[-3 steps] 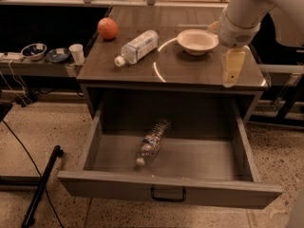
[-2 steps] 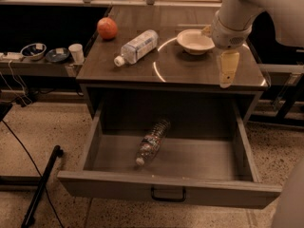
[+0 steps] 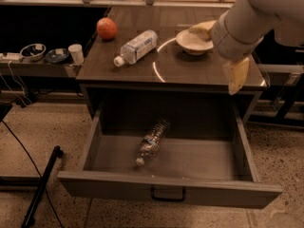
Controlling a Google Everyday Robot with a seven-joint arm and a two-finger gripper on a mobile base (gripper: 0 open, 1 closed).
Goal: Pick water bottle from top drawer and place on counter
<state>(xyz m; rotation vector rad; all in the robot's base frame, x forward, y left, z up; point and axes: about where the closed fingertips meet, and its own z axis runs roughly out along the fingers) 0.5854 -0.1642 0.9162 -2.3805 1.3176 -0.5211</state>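
Hovering my jaws wide and empty over the table (image 3: 190, 70); water bottle (image 3: 151, 143) lies unpicked in the open top drawer (image 3: 118, 184)

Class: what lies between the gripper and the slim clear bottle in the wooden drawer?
Camera view: only the dark brown counter's front edge and bare drawer floor; the gripper hovers above that edge.

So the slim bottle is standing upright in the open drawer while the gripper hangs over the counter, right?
Not quite: the camera view shows the water bottle lying on its side in the top drawer. The gripper does hang over the counter, near the bowl.
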